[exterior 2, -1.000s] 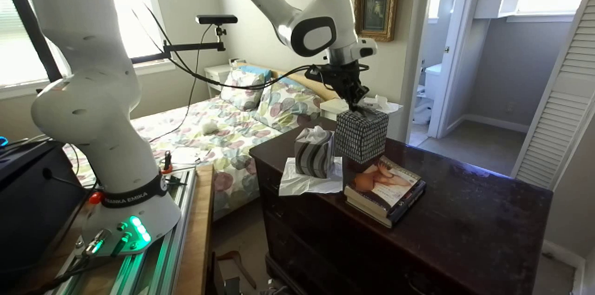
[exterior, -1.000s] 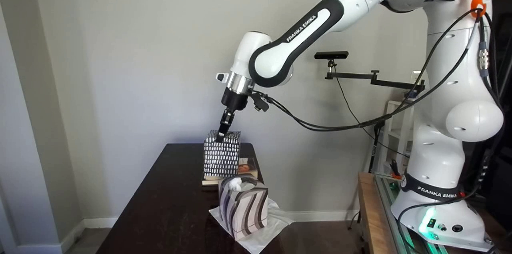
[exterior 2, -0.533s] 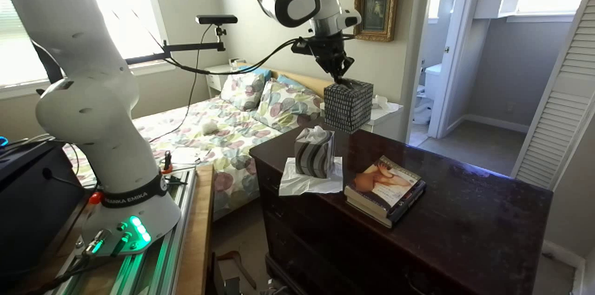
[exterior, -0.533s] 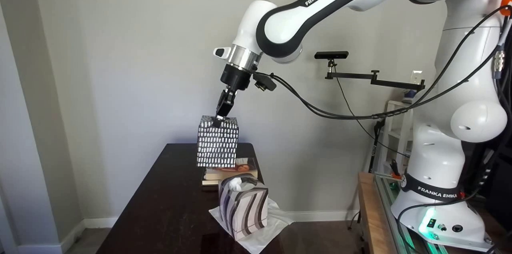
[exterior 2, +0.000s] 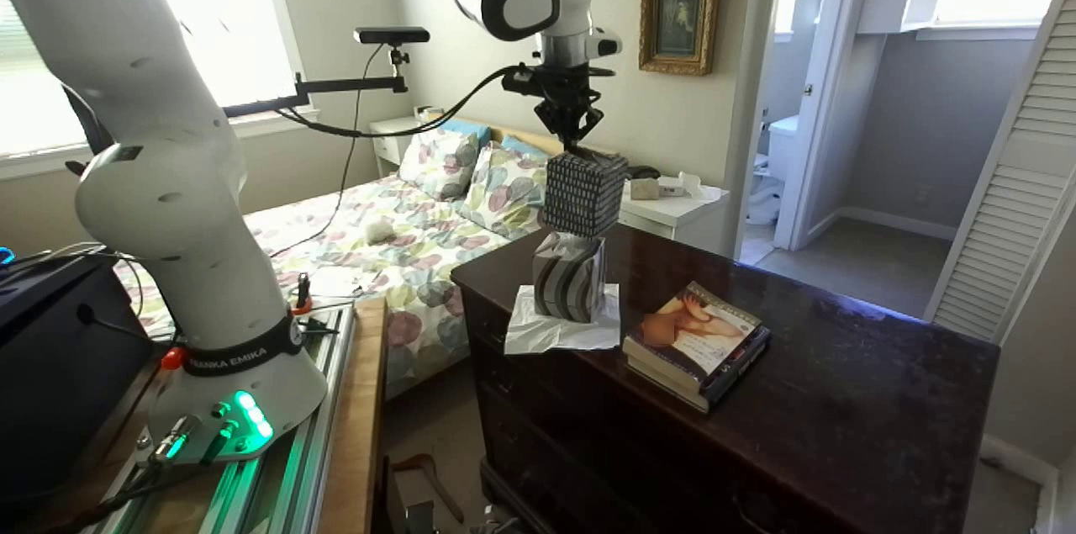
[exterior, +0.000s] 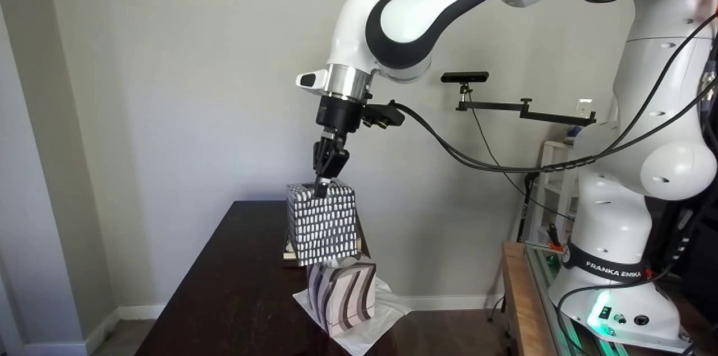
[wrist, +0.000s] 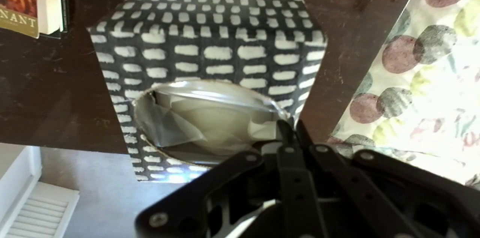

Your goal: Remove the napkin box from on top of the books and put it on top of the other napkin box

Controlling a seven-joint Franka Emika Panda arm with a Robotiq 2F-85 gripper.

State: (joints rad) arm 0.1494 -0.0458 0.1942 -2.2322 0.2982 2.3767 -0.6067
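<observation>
The napkin box, with fine black-and-white checks, shows in both exterior views (exterior: 325, 227) (exterior 2: 582, 196) and in the wrist view (wrist: 217, 54). My gripper (exterior: 321, 190) is shut on the top edge of the box, beside its oval opening; in the wrist view the fingertips (wrist: 285, 132) pinch the opening's rim. The box hangs slightly tilted above the other napkin box (exterior 2: 567, 282), which has wavy stripes (exterior: 343, 294). I cannot tell whether they touch. The books (exterior 2: 698, 341) lie apart on the dresser with nothing on top; the checkered box mostly hides them in an exterior view (exterior: 290, 255).
A white sheet (exterior 2: 542, 336) lies under the striped box on the dark dresser (exterior 2: 857, 374). The striped box stands near the dresser's edge. A bed (exterior 2: 403, 248) and a white nightstand (exterior 2: 685, 219) stand behind the dresser. A camera on a bracket (exterior: 464, 77) stands beside the arm.
The gripper lifted the checkered box off the books' area and carried it towards the striped box, now over it. In the last second it also went higher. The books and striped box stayed put.
</observation>
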